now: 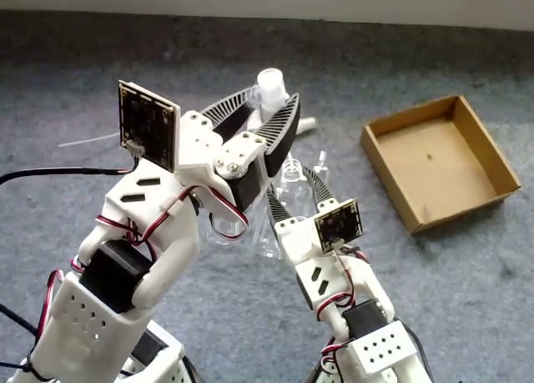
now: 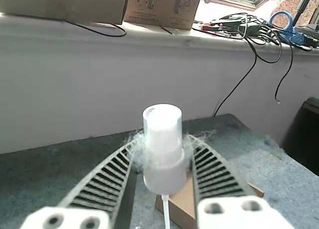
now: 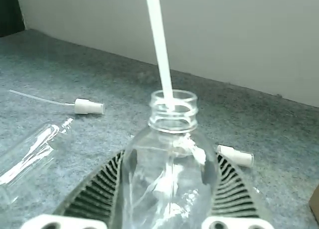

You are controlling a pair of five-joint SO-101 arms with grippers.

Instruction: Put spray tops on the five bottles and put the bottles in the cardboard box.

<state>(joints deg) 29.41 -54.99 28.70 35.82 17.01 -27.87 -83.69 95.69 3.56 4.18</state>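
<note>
My left pincer (image 1: 271, 108) is clamped on a white spray top (image 2: 162, 134), one ribbed finger on each side of its collar, held up high over the middle of the surface (image 1: 209, 333). Its thin dip tube (image 3: 160, 44) hangs down and, in the right wrist view, slants into the mouth of the bottle. The cap itself sits well above the neck.

Just to the right and lower, my right pincer (image 1: 289, 183) is closed around the body of the clear bottle (image 3: 172, 154), holding it upright with the open neck (image 3: 173, 109) facing up.

My main worry is that slant. If I lower the top with the tube leaning on the rim, I expect the tube to bow and the cap to arrive off centre, sitting crooked on the thread instead of seating. Pressing down then could slide the smooth bottle through the soft fingers, or tip it. The two pincers are also stacked close, so a careless descent could knock them together.

A loose spray top (image 1: 305, 124) lies on the surface just beside them, close enough to be swept aside.

Far right, the cardboard box (image 1: 392, 131) sits open with no bottles in it, well apart from both arms.
</note>
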